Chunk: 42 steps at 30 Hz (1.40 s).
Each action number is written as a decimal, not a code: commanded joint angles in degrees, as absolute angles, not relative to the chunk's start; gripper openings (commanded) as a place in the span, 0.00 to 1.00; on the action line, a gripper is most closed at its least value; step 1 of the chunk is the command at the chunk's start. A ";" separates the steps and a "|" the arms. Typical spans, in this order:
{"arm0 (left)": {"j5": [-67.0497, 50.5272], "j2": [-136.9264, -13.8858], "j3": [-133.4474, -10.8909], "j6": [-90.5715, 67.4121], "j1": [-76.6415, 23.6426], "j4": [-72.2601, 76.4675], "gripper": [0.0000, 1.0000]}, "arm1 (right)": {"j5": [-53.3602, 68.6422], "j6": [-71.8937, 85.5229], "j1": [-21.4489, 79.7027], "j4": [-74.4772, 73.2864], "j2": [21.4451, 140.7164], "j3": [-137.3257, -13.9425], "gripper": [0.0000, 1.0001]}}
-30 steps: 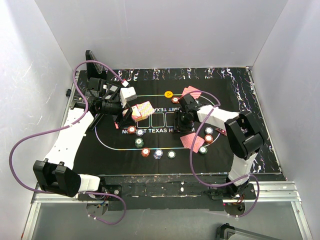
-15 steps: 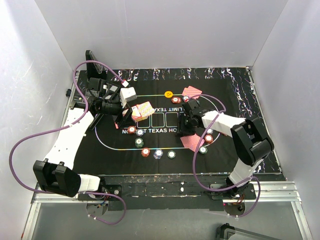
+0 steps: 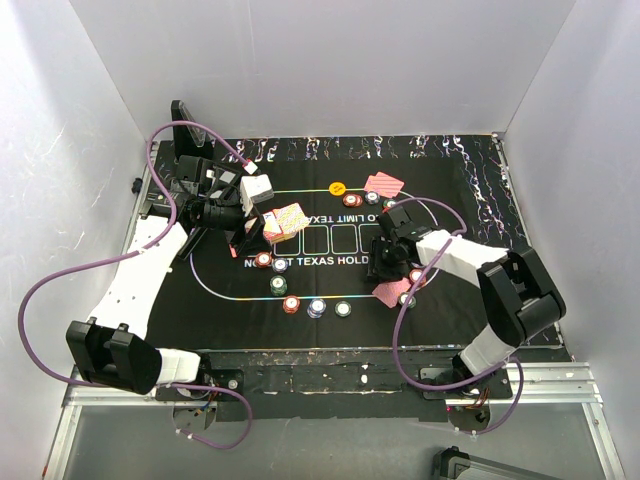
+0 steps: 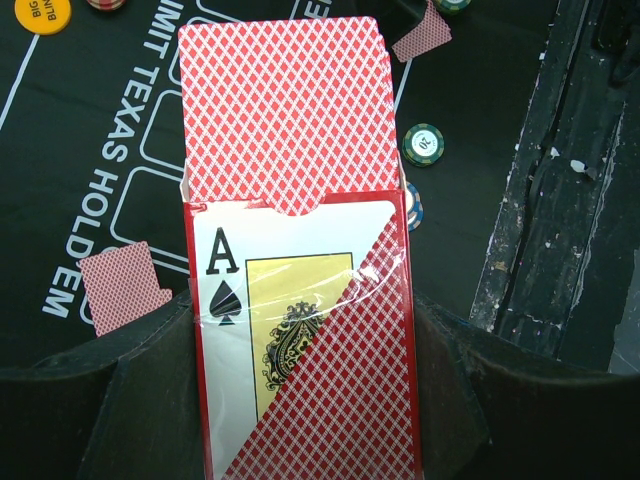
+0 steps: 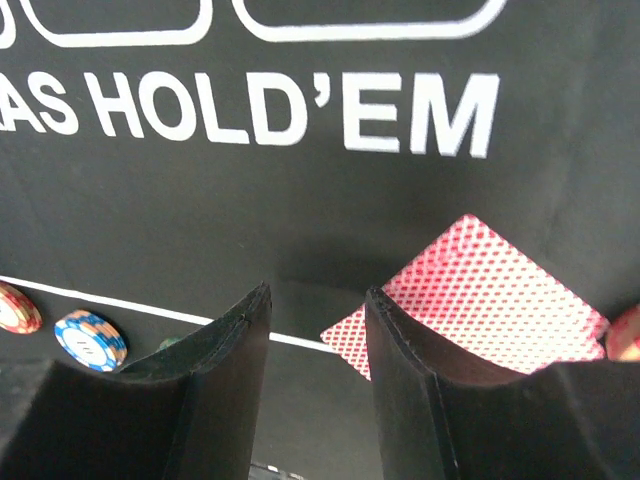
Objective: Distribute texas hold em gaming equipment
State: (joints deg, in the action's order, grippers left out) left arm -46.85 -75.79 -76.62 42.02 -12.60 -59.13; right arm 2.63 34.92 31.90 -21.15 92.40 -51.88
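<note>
Right gripper (image 5: 317,294) shifted; card (image 5: 480,292) (outside jaws).

Left gripper (image 4: 297,340) clamped; right gripper (image 5: 318,320) narrowly parted, pointing down.

Box (image 4: 295,300) bottom cut by left wrist frame edge; chip (image 4: 411,205) half hidden behind it. Yellow disc (image 4: 40,12) clipped at corner. Right wrist: card (image 5: 480,300) near corner hidden behind right gripper (image 5: 318,300); red chip (image 5: 15,308) cut by left edge. Top view: chips (image 3: 316,307) print too small to read.
</note>
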 commanded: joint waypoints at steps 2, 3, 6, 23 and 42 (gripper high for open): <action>-48.78 -73.74 -78.31 42.89 -12.75 -58.45 0.00 | 3.95 34.54 31.73 -26.45 87.29 -55.00 0.51; -48.87 -73.83 -78.22 42.89 -12.83 -58.45 0.00 | 5.00 34.54 31.64 -27.33 86.58 -57.46 0.51; -48.87 -73.83 -77.96 42.80 -12.83 -58.53 0.00 | 10.18 34.54 31.64 -29.61 84.12 -65.89 0.54; -49.22 -73.48 -78.31 42.10 -12.75 -58.27 0.00 | 35.15 45.35 34.62 -17.94 90.70 -86.22 0.87; -49.75 -73.21 -78.57 41.57 -12.83 -58.01 0.00 | 37.36 47.64 40.52 -16.35 100.72 -91.14 0.83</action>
